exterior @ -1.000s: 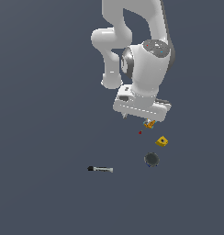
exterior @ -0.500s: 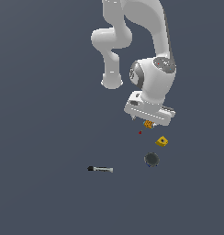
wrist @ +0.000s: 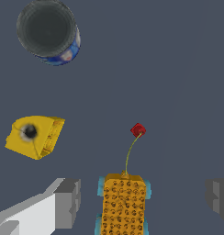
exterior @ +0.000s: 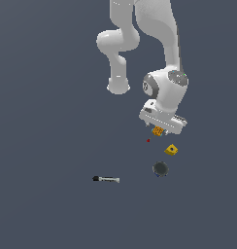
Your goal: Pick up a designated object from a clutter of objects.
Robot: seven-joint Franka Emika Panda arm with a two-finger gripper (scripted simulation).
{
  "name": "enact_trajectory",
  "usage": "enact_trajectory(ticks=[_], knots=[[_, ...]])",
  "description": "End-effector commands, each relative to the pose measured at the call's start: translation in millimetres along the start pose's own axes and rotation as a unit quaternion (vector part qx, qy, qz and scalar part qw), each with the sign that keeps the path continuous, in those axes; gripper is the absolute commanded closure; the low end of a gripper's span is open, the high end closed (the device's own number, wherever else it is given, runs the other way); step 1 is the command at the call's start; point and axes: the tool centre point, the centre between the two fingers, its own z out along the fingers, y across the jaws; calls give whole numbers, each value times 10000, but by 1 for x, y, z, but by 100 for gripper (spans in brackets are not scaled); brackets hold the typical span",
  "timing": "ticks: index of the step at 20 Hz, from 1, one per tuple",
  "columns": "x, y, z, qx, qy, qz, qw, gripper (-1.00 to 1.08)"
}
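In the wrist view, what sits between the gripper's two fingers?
The orange block lies in the gap between the fingers, touching neither. The gripper stands open around it. The exterior view shows this.

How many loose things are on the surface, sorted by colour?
Orange: 1, block
Yellow: 1, wedge
Dark grey: 1, round can
Black and silver: 1, stick
Total: 4
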Motion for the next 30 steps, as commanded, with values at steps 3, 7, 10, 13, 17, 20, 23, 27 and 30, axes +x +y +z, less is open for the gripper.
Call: enact_trajectory(ticks=[3,7,10,13,17,20,23,27,30], knots=[[-18,-3,14,11,-32,197,9998,-92],[-29,-4,22,16,-53,303,9995,-92],[-33,-5,25,18,-62,348,9994,-92],[-35,-5,26,18,-65,361,9993,-92],[-34,-5,28,16,-65,349,9994,-92],[-35,-5,35,16,-65,349,9994,-92],[-35,-4,47,16,-66,353,9994,-92],[-36,-4,64,17,-66,356,9993,-92],[-36,-4,72,17,-65,360,9993,-92]])
